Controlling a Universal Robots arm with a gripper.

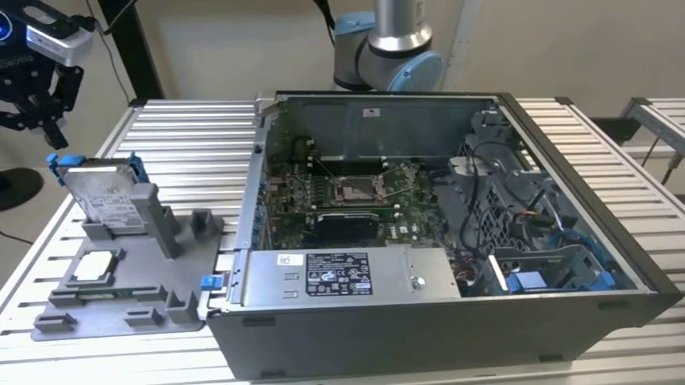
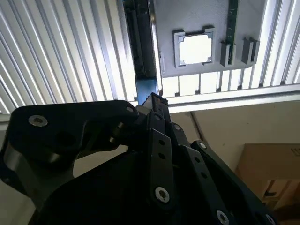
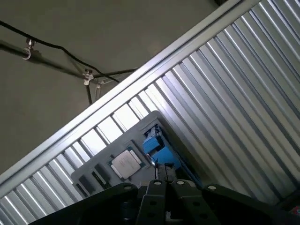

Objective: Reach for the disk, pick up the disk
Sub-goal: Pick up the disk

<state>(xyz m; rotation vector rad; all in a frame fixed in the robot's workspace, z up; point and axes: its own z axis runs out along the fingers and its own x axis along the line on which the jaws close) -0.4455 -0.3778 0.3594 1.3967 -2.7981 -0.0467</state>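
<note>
At the exterior view's lower centre, an open dark computer case (image 1: 428, 337) is seen lying on its side. A long grey metal box (image 1: 428, 277) with a black-and-white sticker is set along its near wall. Beyond the box a green circuit board (image 1: 321, 192) is laid flat on the case floor.

At the lower left of the same view, a matt grey moulded tray (image 1: 134, 282) with blocky posts and slots rests on the surface (image 1: 204, 128), which is made of pale ribbed metal slats. A small square silver chip (image 1: 95, 265) is seated flat in a recess of the tray.

Farther back on the tray, at the middle left, the disk (image 1: 107, 196) is held on edge and tilted between grey posts. It is a flat silver rectangle with a white label, and bright blue plastic is fitted along its sides.

Above the disk, at the upper left, the black claw (image 1: 35, 132) is hung clear of it with its fingers closed together and nothing between them.

In both wrist views the disk's blue frame (image 2: 146, 91) (image 3: 157, 146) is seen just past the claw's dark bolted links, and the chip (image 2: 194, 49) (image 3: 125, 163) is seen beside it.

At the upper centre of the exterior view, the arm's rounded grey and pale blue base (image 1: 387, 48) is mounted behind the case.
</note>
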